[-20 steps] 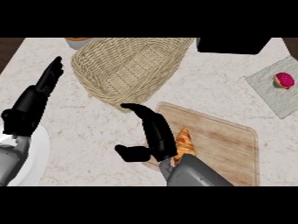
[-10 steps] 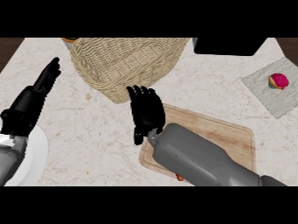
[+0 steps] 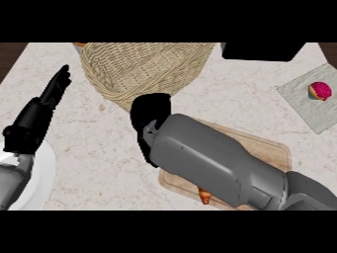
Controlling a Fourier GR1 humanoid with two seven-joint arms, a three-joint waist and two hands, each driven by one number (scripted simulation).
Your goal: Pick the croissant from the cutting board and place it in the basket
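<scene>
The woven basket [image 3: 145, 66] stands at the back of the counter, left of centre. In front of it and to the right lies the wooden cutting board [image 3: 273, 150], mostly covered by my right forearm. An orange tip of the croissant [image 3: 205, 196] shows at the board's near edge, under that forearm. My right hand [image 3: 150, 112] appears as a dark rounded shape just in front of the basket's near rim, seen end-on. My left hand [image 3: 48, 94] rests open at the left, fingers pointing up, holding nothing.
A white plate [image 3: 43, 173] lies at the lower left beneath my left forearm. At the right a grey napkin [image 3: 330, 111] carries a small pink-red item [image 3: 319, 91]. A black object [image 3: 262, 50] stands at the back right.
My right forearm has swung forward over the cutting board, and the hand has moved up to the basket's near rim. The croissant now shows only as a tip under the forearm. The left hand stays put.
</scene>
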